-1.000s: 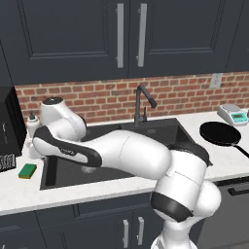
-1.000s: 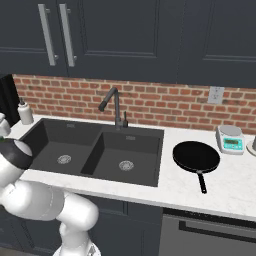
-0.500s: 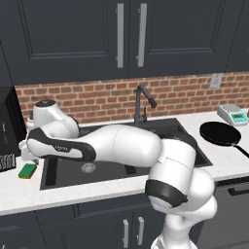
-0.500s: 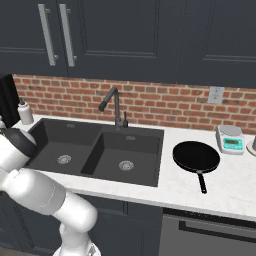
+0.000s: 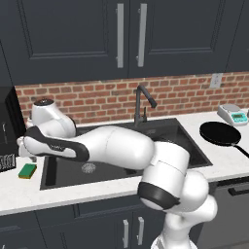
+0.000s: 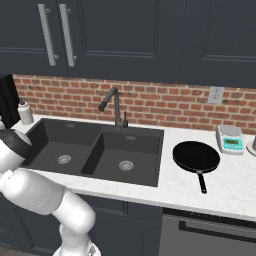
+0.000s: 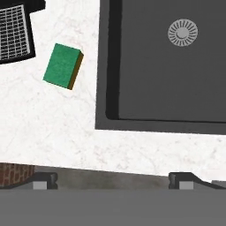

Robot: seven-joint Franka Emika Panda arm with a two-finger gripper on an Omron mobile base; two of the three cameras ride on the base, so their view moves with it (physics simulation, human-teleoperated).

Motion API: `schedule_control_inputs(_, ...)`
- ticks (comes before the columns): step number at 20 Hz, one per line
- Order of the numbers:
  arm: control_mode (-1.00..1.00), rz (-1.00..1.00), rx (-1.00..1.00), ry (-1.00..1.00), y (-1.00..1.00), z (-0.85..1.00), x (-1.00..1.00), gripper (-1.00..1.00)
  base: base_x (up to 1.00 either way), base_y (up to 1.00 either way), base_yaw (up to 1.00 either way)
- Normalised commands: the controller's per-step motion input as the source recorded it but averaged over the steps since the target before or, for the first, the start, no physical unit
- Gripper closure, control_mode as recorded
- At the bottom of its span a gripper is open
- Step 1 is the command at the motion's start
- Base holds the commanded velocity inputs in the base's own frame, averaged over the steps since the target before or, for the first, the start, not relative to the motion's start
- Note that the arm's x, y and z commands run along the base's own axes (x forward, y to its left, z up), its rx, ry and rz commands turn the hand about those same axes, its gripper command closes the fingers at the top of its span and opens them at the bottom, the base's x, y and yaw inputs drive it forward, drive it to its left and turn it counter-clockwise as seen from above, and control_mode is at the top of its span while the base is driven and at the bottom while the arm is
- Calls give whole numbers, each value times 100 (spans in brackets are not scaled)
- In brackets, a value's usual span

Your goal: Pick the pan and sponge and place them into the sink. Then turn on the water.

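Nothing done: pan (image 6: 196, 156) and sponge (image 7: 63, 65) lie on the worktop (image 7: 53, 128), sink (image 6: 95, 150) empty, fingers (image 7: 114, 180) wide.

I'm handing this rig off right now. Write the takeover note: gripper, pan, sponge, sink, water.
Gripper: open, empty, high over the counter left of the sink.
Sponge: on the counter left of the sink, near a dark appliance.
Pan: on the counter right of the sink.
Faucet: no water running.
Done: nothing in the sink.
Left: sponge, pan, then water.
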Motion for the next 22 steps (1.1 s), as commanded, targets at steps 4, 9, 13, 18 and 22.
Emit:
schedule_control_inputs(4,-100,-14,6,4,17,-18,6,-100,0,0,0)
schedule_control_inputs(9,-100,-5,1,0,0,-26,17,-100,0,0,0)
schedule_control_inputs(13,-100,-1,0,0,0,-13,30,-100,0,0,0)
schedule_control_inputs(18,-100,0,0,0,7,-11,15,-100,0,0,0)
schedule_control_inputs(22,-100,0,0,0,35,-21,2,-100,0,0,0)
